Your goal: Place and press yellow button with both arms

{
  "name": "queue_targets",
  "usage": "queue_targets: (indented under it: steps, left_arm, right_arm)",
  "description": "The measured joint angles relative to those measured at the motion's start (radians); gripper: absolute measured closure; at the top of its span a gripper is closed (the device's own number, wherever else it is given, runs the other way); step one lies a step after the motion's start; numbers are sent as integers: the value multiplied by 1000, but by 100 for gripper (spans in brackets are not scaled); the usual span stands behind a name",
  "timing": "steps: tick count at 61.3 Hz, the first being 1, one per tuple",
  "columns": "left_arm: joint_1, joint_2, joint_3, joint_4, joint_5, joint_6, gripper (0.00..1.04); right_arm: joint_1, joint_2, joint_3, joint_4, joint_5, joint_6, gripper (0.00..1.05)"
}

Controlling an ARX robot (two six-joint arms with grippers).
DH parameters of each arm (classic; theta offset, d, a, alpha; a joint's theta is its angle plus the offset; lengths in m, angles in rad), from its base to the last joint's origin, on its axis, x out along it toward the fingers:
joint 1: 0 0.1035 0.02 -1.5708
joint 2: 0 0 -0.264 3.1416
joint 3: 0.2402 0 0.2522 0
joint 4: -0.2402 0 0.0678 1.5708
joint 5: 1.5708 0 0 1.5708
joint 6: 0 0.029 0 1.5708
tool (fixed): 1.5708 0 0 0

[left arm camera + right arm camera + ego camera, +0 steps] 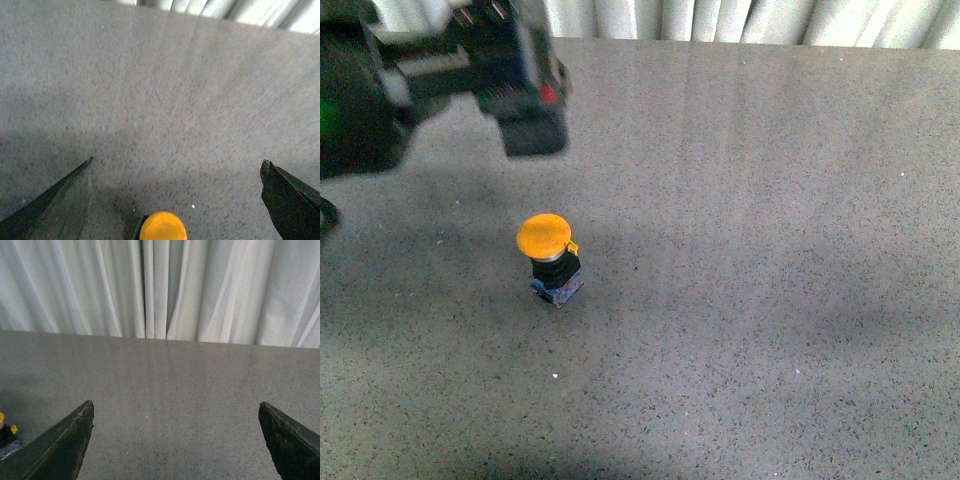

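A grey, finely speckled worktop (770,300) is stretching across the whole scene, with faint pale streaks running toward its far edge and soft shadows lying over its left and near parts. A white pleated curtain (175,290) is hanging just behind that far edge. A tiny white speck (555,376) is lying on the worktop.

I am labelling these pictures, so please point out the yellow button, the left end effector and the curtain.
yellow button (543,235), front view, middle of its orange-yellow cap.
left end effector (178,161), left wrist view, midway between its open fingertips.
curtain (210,290), right wrist view, a pale fold.
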Motion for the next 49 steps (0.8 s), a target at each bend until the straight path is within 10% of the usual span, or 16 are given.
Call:
queue_targets:
  steps: [7,19,23,29,49]
  left_arm:
    - [120,-182,-115,245,-238,195,31]
    - [268,-437,-279,219,-164,293,71]
    - [296,-485,-327,201,-148,299,87]
    - [311,-554,-364,179,-113,302,104]
    - [436,-779,-456,43,-7,309,103]
  right_arm:
    - [0,0,0,0,0,0,9]
    - [0,0,0,-1,-2,0,9]
    - [-4,251,150,-296,-24,54,9]
    - [42,579,262,-233,-24,50,9]
    - [318,1478,642,241,-142,-174,9]
